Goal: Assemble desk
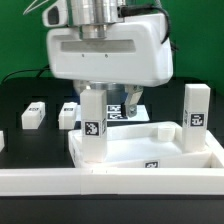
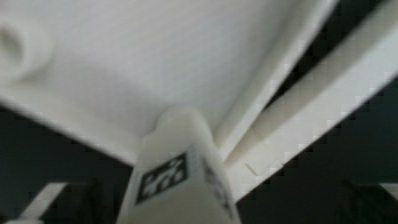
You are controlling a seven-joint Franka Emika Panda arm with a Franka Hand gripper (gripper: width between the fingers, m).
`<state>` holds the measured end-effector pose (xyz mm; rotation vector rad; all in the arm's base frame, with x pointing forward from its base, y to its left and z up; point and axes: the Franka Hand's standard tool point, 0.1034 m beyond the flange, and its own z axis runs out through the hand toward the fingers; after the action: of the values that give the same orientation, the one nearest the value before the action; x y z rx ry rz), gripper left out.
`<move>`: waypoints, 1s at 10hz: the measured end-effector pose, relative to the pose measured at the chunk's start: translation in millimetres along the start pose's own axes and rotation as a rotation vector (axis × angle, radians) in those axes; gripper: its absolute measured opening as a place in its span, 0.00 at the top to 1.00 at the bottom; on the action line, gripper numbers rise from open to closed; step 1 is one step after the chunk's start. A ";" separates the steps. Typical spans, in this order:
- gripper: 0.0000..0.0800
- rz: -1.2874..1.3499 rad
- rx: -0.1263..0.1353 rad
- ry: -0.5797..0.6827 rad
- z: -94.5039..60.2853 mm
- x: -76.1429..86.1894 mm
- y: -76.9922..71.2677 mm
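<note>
the panel (image 2: 125, 80) looks blurred and cropped — the leg (image 2: 178, 165) too.

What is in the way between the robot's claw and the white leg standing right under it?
Nothing that can be seen. The open gripper hangs with its fingertips on either side of the upright leg, which stands at a corner of the desk panel. No other part sits between them.

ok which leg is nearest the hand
The upright leg at the panel's corner, just under the hand. The other upright leg stands at the exterior view's right; the two flat legs lie on the table beyond.
</note>
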<state>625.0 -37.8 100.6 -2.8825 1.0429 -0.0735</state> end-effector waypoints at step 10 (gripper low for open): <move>0.64 0.153 0.003 0.009 -2.2 12.3 12.3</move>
<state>626.5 -55.2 102.0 -2.7912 1.2591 -0.0796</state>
